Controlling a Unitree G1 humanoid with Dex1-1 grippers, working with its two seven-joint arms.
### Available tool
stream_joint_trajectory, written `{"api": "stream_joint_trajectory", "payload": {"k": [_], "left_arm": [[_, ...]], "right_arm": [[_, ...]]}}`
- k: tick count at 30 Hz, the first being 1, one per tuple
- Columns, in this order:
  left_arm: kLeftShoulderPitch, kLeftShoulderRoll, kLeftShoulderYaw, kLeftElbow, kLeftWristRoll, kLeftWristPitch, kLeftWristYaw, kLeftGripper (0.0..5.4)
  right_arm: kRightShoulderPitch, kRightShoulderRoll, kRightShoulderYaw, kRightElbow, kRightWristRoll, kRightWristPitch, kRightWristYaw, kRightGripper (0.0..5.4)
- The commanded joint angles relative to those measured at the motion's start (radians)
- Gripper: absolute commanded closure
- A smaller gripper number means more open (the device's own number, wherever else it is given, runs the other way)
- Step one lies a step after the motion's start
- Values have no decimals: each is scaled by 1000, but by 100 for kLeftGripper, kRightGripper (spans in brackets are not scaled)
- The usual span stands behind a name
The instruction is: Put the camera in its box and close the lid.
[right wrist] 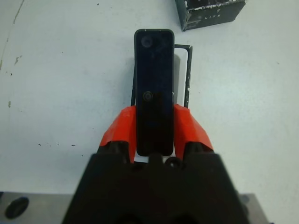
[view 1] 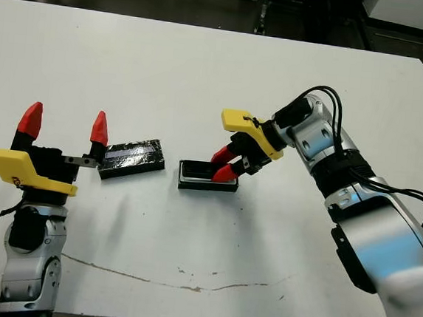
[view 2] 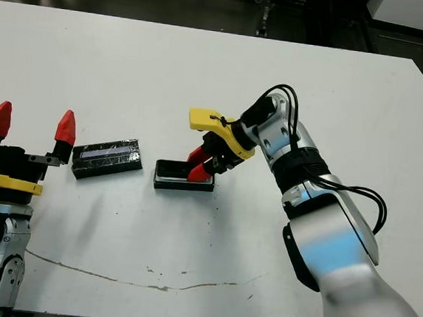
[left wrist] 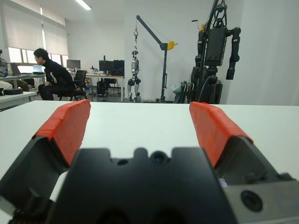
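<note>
Camera (right wrist: 154,91) and box (view 1: 208,177) meet near the middle of the white table (view 1: 204,76). From the head views, the right gripper (view 1: 223,164) reaches in from the robot's right with its red fingers down at the box's right end, and the camera itself is hard to make out there against the dark box. The lid (view 1: 131,158) lies flat on the table just to the left of the box, apart from it, its pale stripe facing up. The left gripper (view 1: 66,125) hangs near the table's left front edge, fingers pointing up and spread wide with nothing between them; its right fingertip sits close to the lid's left end. A thin brown crack or stain runs along the table's near edge.

The left wrist view shows the two red fingers (left wrist: 67,126) set wide apart over bare table, with a seated person (left wrist: 53,79) at a desk and a hoist frame far behind.

The right wrist view shows the red fingers (right wrist: 119,130) clamped on both long sides of the black camera at its near end. The camera lies lengthwise over the box's white interior, whose strip and black rim show along one side. A corner of the lid shows beyond the box.
</note>
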Motion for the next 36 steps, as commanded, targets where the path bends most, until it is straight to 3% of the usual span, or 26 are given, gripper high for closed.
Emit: {"api": "stream_joint_trajectory", "payload": {"k": [1,20,29,36], "left_arm": [[11,-1,1,3,6,-3,4,0],[13,-1,0,1,7,-7,4,0],[14,-2,0,5,4,-9,2,0],[15,-7,-1,7,-3,-15,-1,0]], "right_arm": [[3,-3,5,10,-4,-15,-2,374],[3,-3,-12,62,21,22,19,374],[-34,13,-23,173,10,-10,5,374],[-68,29,-15,252,-17,11,4,374]]}}
